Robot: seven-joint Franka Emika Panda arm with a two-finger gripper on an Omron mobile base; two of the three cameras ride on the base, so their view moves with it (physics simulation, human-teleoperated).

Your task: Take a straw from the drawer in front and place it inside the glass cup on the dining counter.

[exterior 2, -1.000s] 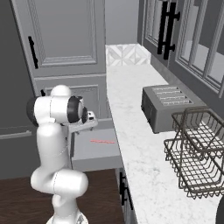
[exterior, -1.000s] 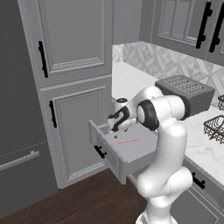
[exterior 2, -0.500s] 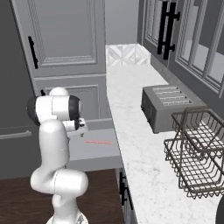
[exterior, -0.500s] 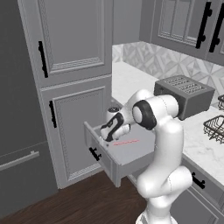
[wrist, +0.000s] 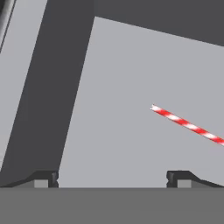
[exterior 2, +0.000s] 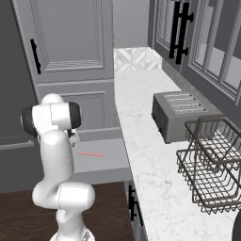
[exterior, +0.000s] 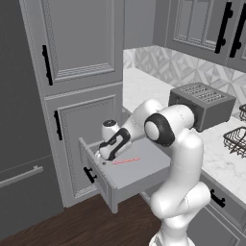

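The grey drawer (exterior: 144, 169) stands pulled out of the lower cabinet, with its black bar handle (exterior: 89, 174) on the front panel. On its floor lies the thin red-pink straw (exterior: 126, 161) (exterior 2: 92, 154), flat and untouched. My gripper (exterior: 103, 154) hangs over the drawer's front left part, just left of the straw. In the hand view my gripper (wrist: 111, 177) is open over the bare drawer floor (wrist: 118, 100), and the striped straw (wrist: 188, 125) runs off to the right, outside the fingers. The glass cup and the dining counter are out of view.
A grey toaster (exterior: 202, 103) (exterior 2: 181, 115) and a wire basket (exterior 2: 212, 164) stand on the marble worktop (exterior 2: 141, 108) to the right. Tall grey cabinet doors (exterior: 81, 38) rise behind the drawer. Dark wood floor (exterior: 57, 226) lies in front.
The drawer has slid further out toward the front, and my hand has moved with it to its front left part.
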